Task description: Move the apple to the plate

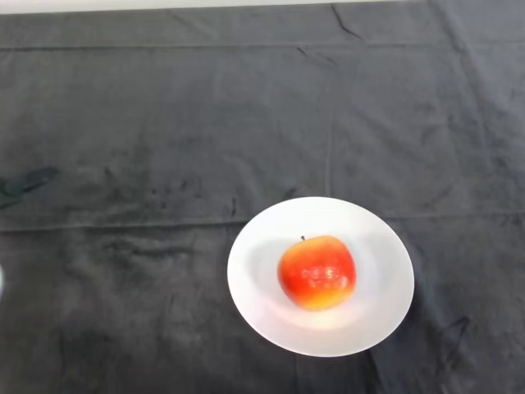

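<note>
Sits on the plate (250, 283) already: apple (317, 272), red shading to yellow low on its near side, resting a little toward the near edge of the plate's middle, stem (303, 238) up and leaning toward the far edge of the table (123, 148). Touches nothing but the plate beneath it. Stands close to the table's near edge and somewhat right of centre, that white round plate, with its near rim almost at the bottom of the view; well apart from the far edge and from both far corners. Covered all over by dark cloth, creased in long lines, with part of the left gripper showing at the left edge.

Judged from this, looks done, with nothing left to carry.

As to handling: likely firm and fairly light, rigid enough to bear a solid squeeze, though liable to bruise under a hard one. Shiny skin, so probably slippery, and round, so apt to roll if nudged on the shallow plate. Best taken across its widest part, from opposite sides, coming down from above and clear of the stem; never by the stem itself.
</note>
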Controlling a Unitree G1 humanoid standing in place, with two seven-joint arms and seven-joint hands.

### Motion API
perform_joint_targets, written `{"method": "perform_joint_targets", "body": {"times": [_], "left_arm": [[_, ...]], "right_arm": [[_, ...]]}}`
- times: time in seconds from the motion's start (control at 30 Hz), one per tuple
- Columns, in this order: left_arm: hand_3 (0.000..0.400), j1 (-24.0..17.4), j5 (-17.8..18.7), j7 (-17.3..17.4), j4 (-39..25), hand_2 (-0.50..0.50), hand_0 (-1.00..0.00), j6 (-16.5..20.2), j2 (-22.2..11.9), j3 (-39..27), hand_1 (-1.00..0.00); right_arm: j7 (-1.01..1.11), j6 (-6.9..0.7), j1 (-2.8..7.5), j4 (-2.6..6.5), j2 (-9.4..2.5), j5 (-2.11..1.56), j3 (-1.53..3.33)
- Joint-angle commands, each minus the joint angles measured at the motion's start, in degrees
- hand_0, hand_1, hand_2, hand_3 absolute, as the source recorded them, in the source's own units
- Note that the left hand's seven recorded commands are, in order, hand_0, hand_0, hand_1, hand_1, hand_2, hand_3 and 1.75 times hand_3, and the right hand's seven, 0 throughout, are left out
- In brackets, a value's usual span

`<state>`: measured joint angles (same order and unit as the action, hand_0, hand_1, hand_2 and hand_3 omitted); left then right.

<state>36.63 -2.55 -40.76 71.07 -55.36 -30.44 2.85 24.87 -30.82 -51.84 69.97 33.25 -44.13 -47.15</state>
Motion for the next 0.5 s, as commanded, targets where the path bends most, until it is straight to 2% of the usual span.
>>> {"method": "perform_joint_targets", "body": {"times": [0.03, 0.5], "left_arm": [[0.0, -1.9, 2.7, 1.5, 1.8, 0.0, 0.0, -0.9, -1.4, -2.6, 0.0], [0.0, -5.9, 17.6, 12.2, 0.4, 0.0, 0.0, 1.3, -2.2, -15.6, 0.0]], "right_arm": [[0.32, 0.4, 1.64, 1.13, 1.34, -0.37, -0.41], [0.27, 0.41, 1.7, 0.97, 1.26, -0.37, -0.39]]}}
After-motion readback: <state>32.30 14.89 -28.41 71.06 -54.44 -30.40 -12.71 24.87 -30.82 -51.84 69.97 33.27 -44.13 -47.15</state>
